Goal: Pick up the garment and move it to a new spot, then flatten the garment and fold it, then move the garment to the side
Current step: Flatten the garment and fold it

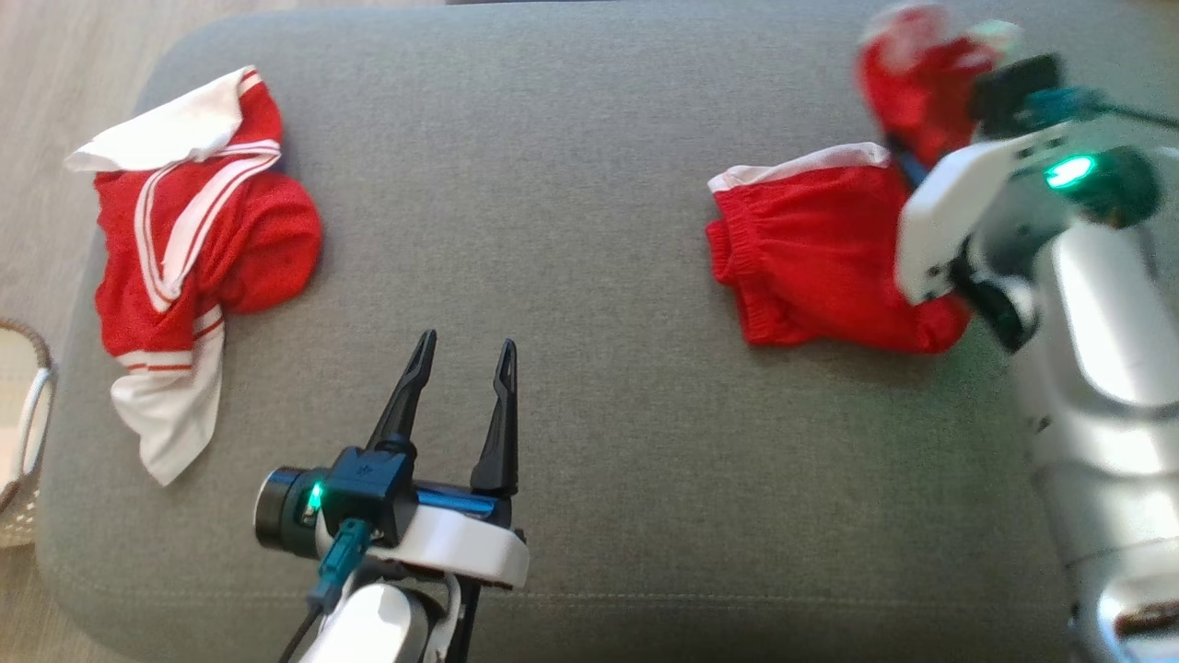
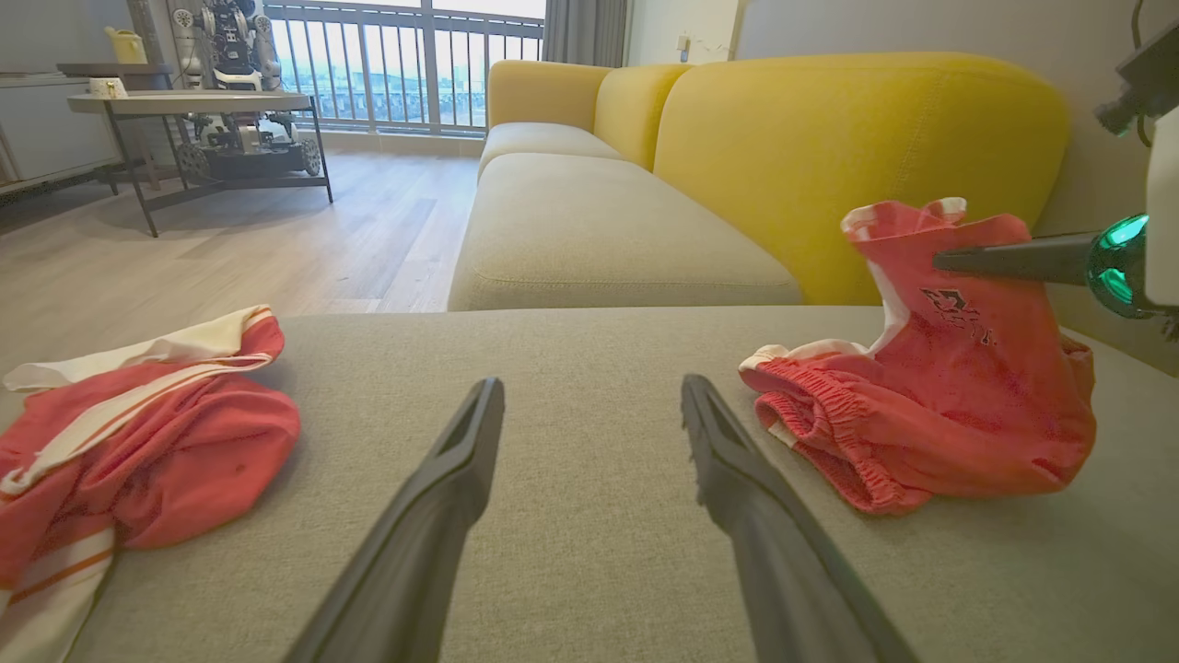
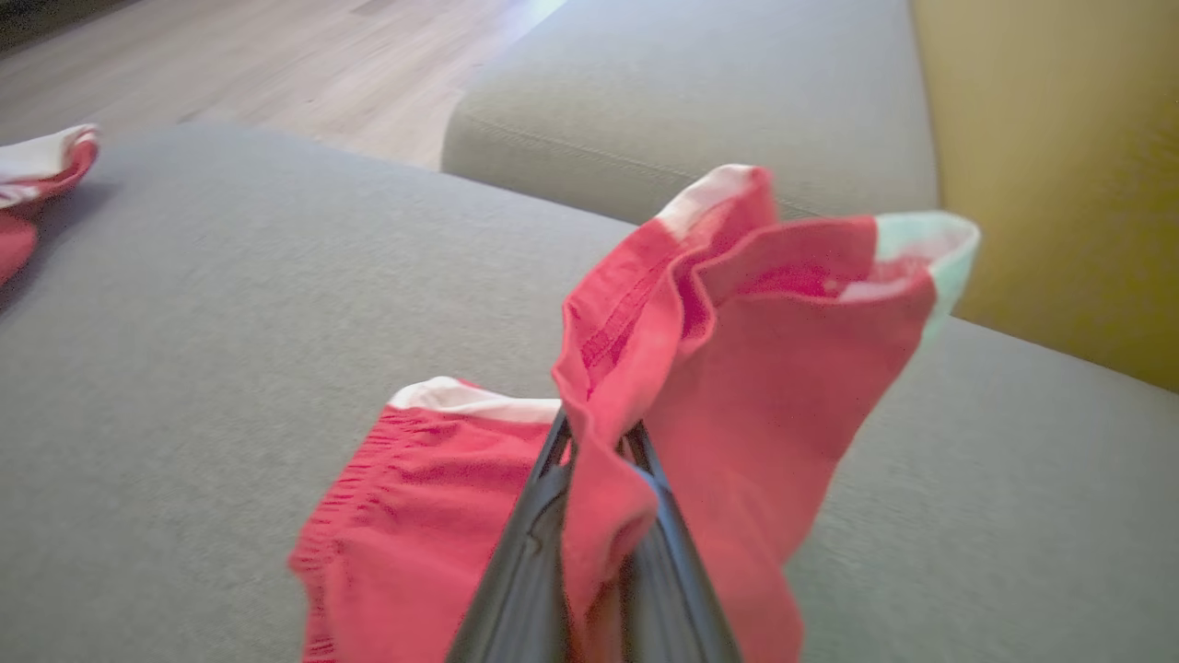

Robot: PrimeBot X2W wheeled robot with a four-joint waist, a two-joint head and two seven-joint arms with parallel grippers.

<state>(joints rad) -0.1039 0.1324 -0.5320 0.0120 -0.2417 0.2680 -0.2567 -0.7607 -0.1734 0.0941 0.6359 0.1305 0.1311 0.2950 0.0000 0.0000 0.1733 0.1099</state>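
My right arm comes in from the lower right of the head view, wrist bent, its pale housing over the near edge of the shorts (image 1: 811, 249). My right gripper (image 3: 599, 433) has its fingers pressed together on a fold of red cloth. In the left wrist view one of those fingers (image 2: 1013, 258) lies about level, reaching in from the right against the raised cloth. My left gripper (image 1: 466, 343) sits near the front middle of the grey cushion (image 1: 571, 184). Its fingers are spread with nothing between them and point away from me toward the yellow sofa (image 2: 857, 138). They do not touch the clothes.

A red and white shirt (image 1: 184, 249) lies crumpled at the far left of the cushion, well apart from both grippers. A basket (image 1: 23, 433) stands on the floor off the left edge. Bare cushion lies between my left gripper and the shorts.

The shorts are on the right part of the cushion. The elastic waistband (image 2: 811, 405) rests on the cushion, turned toward my left gripper, while a white-hemmed leg (image 3: 811, 276) stands lifted above my pinch. Their long axis runs from the waistband up to that raised hem.
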